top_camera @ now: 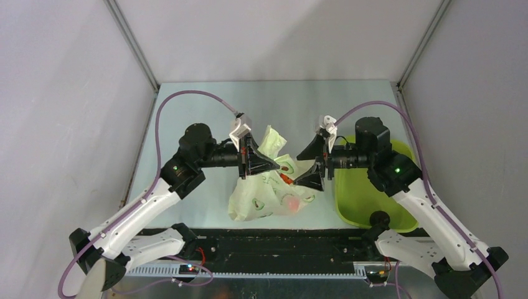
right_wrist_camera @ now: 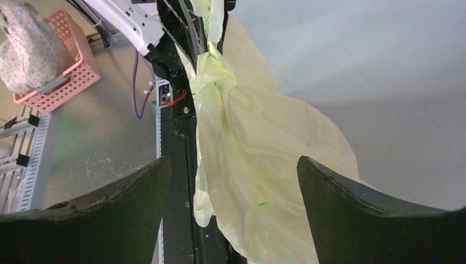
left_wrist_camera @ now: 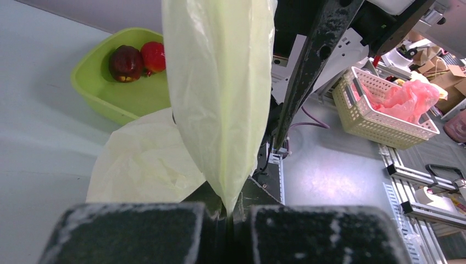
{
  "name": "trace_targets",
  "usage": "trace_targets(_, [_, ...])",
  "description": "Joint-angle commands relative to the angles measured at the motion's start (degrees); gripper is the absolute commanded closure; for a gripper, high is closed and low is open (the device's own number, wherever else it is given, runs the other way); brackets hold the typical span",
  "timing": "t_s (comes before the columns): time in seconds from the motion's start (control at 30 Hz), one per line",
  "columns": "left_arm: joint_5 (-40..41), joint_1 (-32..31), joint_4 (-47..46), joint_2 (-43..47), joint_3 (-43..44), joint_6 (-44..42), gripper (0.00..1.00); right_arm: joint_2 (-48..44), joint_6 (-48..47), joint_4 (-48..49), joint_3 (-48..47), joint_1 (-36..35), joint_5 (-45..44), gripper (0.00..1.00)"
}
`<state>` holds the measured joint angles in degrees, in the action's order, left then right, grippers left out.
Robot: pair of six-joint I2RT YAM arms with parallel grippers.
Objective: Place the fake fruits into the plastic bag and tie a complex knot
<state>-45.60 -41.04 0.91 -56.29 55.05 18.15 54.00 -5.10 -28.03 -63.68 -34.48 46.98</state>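
Partly done: the left pincer [left_wrist_camera: 228,220] pinches the thin cream printed plastic bag [left_wrist_camera: 220,82], a glossy red fruit [top_camera: 290,201] showing through the film below it, while the right pincer [right_wrist_camera: 233,160] gapes empty before the film, and behind it a maroon round fruit [left_wrist_camera: 125,63] and red round fruit [left_wrist_camera: 154,55] lie in the lime-green plastic tray [left_wrist_camera: 93,82], with no knot tied.

Pale cream bag [top_camera: 261,198] w/ green-brown prints; lime-green tray [top_camera: 356,200].

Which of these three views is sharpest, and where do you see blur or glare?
Top external: sharpest, evenly lit, prints on the plastic bag visible. Left wrist: the left gripper is blurred from closeness; the film glows translucent; lime tray fairly crisp. Right wrist: the right gripper shows as dark soft-edged silhouettes; bag bright, no harsh glare.
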Motion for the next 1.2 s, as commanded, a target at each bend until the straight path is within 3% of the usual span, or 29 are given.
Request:
trace_targets(0.0, [-1.92, -0.33, -3.26, 1.12, 0.01, 1.08, 1.0, 0.74, -1.18, 1.4, 0.63, -0.17, 2.57, 0.14])
trace_targets(0.07, [-2.06, -0.31, -3.28, 1.13, 0.0, 1.04, 1.0, 1.39, -0.91, 1.9, 0.97, -0.57, 2.51, 0.23])
trace_targets(0.23, [-2.33, -0.32, -2.88, 1.36, -0.13, 0.97, 1.0, 2.09, 0.59, 3.04, 1.76, -0.85, 1.43, 0.63])
trace_targets(0.4, [-1.85, -0.29, -3.36, 2.12, -1.28, 1.34, 1.0, 2.29, 1.64, 4.36, 2.87, -1.15, 1.66, 0.74])
trace_targets(0.53, [-1.11, -0.28, -2.97, 2.6, -1.63, 1.23, 1.0, 2.07, 3.14, 6.72, 4.23, -2.19, 2.07, 1.0])
trace_targets(0.63, [1.5, -0.25, 0.74, 3.55, -1.06, -0.28, 0.95, 0.83, 5.55, 10.3, 5.87, -2.25, 0.09, 1.0])
trace_targets(0.7, [4.19, -0.27, 3.57, 4.6, -0.83, -1.5, 0.7, -0.84, 7.96, 13.72, 7.98, -1.76, -1.34, 1.0])
trace_targets(0.73, [5.16, -0.25, 4.19, 5.0, -0.87, -1.92, 0.52, -2.04, 9.42, 15.88, 9.35, -1.23, -1.62, 1.0])
trace_targets(0.77, [6.67, -0.13, 5.22, 5.9, -0.98, -2.47, 0.43, -2.62, 10.08, 16.9, 9.97, -0.96, -2.04, 1.0])
trace_targets(0.83, [8.43, 0.15, 6.79, 7.18, -1.18, -3.04, 0.33, -4.59, 11.79, 18.77, 11.42, -0.02, -2.3, 1.0])
trace_targets(0.97, [11.13, 1.05, 8.12, 10.47, -2.29, -3.27, 0.22, -6.13, 12.9, 19.28, 12.33, 0.82, -2.52, 1.0])
trace_targets(1.17, [11.0, 2.15, 5.04, 14.33, -4.04, -1.17, 0.21, -6.53, 13.1, 18.76, 12.43, 0.98, -2.31, 1.0])
